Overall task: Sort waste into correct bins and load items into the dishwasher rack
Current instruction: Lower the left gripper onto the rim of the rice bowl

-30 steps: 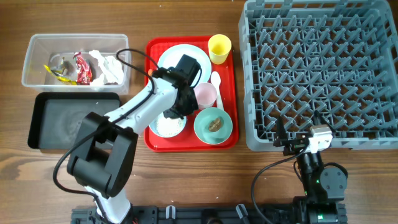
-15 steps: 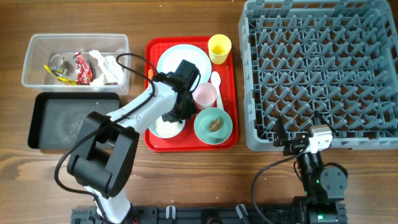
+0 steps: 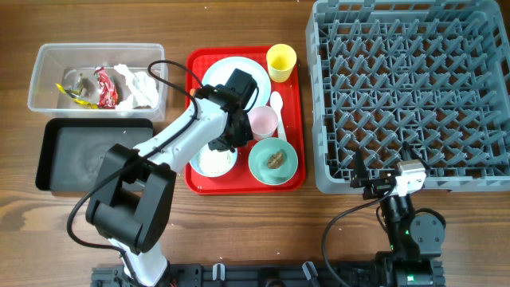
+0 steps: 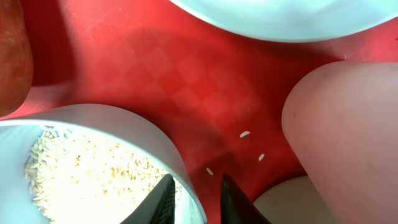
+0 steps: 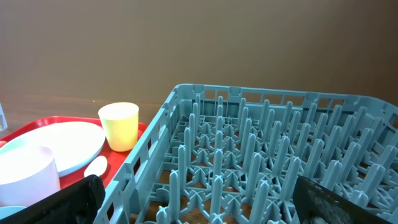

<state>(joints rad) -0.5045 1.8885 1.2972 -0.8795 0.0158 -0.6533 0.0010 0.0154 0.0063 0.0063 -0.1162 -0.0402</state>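
Note:
My left gripper (image 3: 225, 142) (image 4: 196, 199) is partly open around the right rim of a white bowl (image 3: 209, 162) (image 4: 143, 124), one finger inside and one outside. White rice grains (image 4: 81, 174) fill that bowl. It stands on the red tray (image 3: 199, 182) next to the small white-pink cup (image 3: 264, 122) (image 4: 348, 124). A second bowl (image 3: 273, 159) holds a brown food lump (image 3: 276, 158). The white plate (image 3: 219, 76), yellow cup (image 3: 281, 61) and spoon (image 3: 276, 102) lie further back. An orange carrot (image 4: 12, 56) shows at the left edge. My right gripper (image 5: 199, 199) stands open before the grey rack (image 3: 410, 92).
The clear tub (image 3: 48, 80) at the far left holds a red wrapper (image 3: 106, 86) and white tissue (image 3: 139, 86). The black tray (image 3: 88, 155) lies in front of it. A few loose rice grains (image 4: 244, 134) lie on the red tray.
My left wrist dipped slightly toward the front half a second ago and has come back. The bowl is not gripped. The right arm has not moved.

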